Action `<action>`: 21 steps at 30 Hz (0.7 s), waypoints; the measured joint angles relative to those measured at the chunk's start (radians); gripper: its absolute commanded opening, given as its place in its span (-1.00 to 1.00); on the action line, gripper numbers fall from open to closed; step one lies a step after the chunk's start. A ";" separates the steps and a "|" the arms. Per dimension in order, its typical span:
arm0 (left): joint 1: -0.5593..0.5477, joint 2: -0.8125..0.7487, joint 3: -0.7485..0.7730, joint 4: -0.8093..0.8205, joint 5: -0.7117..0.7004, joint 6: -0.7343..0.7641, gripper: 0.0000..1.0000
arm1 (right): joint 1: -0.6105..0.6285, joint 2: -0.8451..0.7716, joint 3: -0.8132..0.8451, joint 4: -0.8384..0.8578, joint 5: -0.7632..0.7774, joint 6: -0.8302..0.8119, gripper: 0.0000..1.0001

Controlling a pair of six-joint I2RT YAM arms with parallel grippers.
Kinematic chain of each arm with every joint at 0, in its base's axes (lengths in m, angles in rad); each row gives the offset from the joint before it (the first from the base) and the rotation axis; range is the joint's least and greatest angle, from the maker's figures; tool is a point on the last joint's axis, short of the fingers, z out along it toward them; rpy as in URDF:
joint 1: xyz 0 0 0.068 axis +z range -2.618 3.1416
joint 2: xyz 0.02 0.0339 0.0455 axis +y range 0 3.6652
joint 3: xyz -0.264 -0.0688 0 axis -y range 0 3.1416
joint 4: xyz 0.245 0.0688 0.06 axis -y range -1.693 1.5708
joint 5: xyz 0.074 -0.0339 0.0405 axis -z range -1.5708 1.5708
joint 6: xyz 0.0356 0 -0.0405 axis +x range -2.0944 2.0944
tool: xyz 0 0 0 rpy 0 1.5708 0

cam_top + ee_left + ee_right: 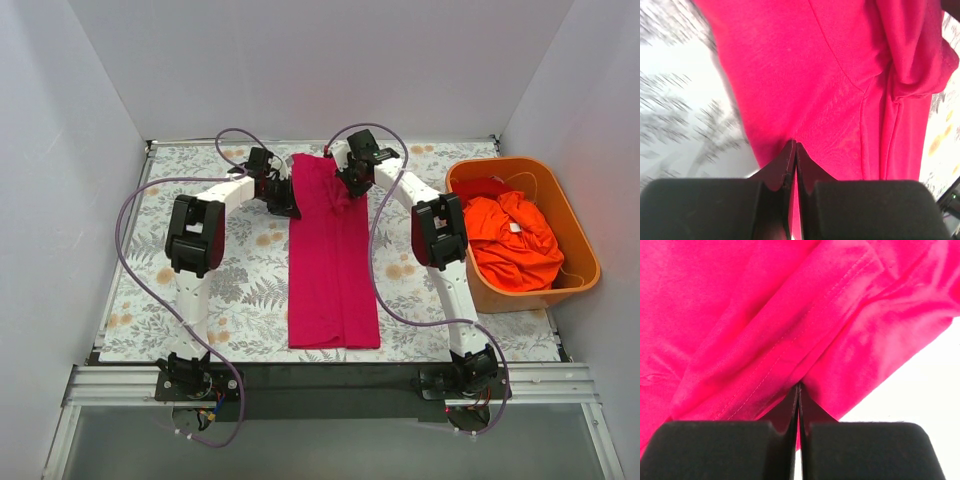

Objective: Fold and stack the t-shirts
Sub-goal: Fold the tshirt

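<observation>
A magenta-pink t-shirt lies as a long narrow strip down the middle of the floral table. My left gripper is shut on the shirt's left edge near its far end; the wrist view shows the jaws pinched on the pink cloth. My right gripper is shut on a bunched fold of the same shirt at the far right, lifted slightly. Orange-red t-shirts lie crumpled in a tub, one with a small white label.
A rigid orange plastic tub stands at the right side of the table. White walls enclose the back and sides. A black bar runs along the near edge between the arm bases. Purple cables loop beside both arms.
</observation>
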State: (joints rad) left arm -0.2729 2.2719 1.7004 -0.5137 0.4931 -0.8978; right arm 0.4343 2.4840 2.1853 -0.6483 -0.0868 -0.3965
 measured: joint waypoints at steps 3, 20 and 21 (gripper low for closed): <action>0.021 0.042 0.057 0.003 0.018 0.000 -1.00 | 0.000 0.019 0.016 0.058 0.038 0.001 -0.97; 0.042 0.106 0.184 0.010 0.019 0.058 -0.43 | 0.003 0.045 0.040 0.206 0.144 -0.003 0.12; 0.042 0.099 0.184 0.010 0.017 0.075 -0.37 | 0.002 0.031 0.034 0.208 0.136 0.000 0.24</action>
State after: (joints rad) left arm -0.2306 2.3711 1.8843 -0.5041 0.5102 -0.8230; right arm 0.4362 2.5153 2.2189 -0.4400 0.0490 -0.3965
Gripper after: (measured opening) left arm 0.259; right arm 0.531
